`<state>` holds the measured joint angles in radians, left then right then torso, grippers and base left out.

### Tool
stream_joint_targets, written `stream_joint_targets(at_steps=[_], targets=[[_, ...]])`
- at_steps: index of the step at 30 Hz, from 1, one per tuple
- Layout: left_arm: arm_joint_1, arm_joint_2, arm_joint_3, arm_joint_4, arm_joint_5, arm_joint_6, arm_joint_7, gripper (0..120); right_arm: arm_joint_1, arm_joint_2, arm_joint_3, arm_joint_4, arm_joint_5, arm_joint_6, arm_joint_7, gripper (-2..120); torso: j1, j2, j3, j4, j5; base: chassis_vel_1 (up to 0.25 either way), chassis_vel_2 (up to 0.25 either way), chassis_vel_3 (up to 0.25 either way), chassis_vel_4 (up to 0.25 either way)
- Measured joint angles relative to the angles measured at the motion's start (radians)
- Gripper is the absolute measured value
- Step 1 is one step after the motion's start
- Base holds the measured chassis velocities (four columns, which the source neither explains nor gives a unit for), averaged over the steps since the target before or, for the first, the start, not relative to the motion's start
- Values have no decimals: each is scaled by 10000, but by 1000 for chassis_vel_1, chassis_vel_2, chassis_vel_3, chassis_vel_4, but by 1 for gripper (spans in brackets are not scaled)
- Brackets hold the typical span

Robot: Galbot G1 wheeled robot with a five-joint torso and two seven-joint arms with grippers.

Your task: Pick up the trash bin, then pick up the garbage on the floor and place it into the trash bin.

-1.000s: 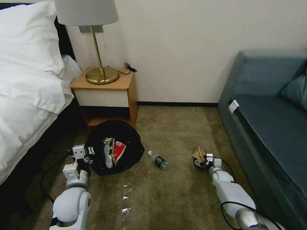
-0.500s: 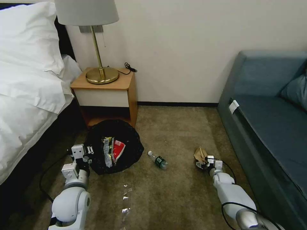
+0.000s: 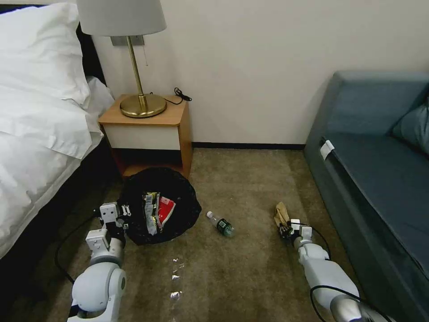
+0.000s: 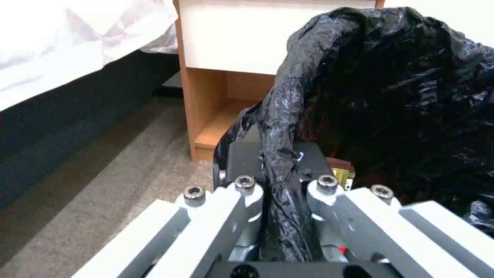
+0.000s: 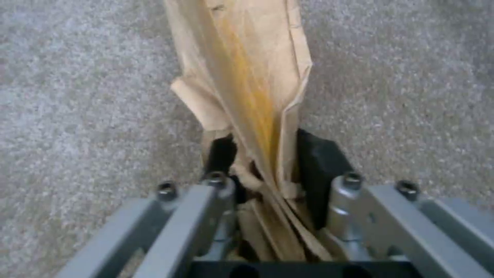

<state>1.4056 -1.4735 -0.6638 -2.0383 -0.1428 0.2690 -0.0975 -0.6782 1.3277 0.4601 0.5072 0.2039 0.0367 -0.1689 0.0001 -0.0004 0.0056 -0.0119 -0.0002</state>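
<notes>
Your left gripper [image 3: 117, 216] is pinching the trash bin [image 3: 161, 205] by its bag-wrapped rim, fingers closed on the crinkled black liner, on the carpet [image 3: 250, 268] just in front of the nightstand [image 3: 147, 129]. Two wrappers [image 3: 157, 212] are lying inside.

Your right gripper [image 3: 286, 230] is clamping the brown paper [image 3: 281, 215] at its near end, close to the sofa [image 3: 371, 179]. The paper is looking light, soft and crushable; the end grip suits it. Its long axis is running away from the gripper toward the wall. It is probably just off the carpet, hard to confirm.

The bottle [image 3: 220, 223] is lying between bin and paper, cap pointing toward the bin; it is likely light, stiff and prone to rolling.
</notes>
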Motion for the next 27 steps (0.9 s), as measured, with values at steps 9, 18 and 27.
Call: stream_joint_targets(at_steps=[9, 18, 27], targets=[[-24, 9, -13, -14, -29, -20, 2, 5, -25, -2, 65, 17, -103, 32, 35, 2, 0, 0, 0, 0, 0, 0, 0, 0, 0], [-62, 19, -10, 3, -73, -25, 2, 5, -36, 25, 84, 73, -179, 110, 113, 2, 0, 0, 1, -2, 0, 0, 0, 0, 0], [-89, 7, 12, 62, -77, -30, 2, 5, -479, 150, -480, 1033, 251, 845, 221, 2, 0, 0, 1, -2, 0, 0, 0, 0, 0]])
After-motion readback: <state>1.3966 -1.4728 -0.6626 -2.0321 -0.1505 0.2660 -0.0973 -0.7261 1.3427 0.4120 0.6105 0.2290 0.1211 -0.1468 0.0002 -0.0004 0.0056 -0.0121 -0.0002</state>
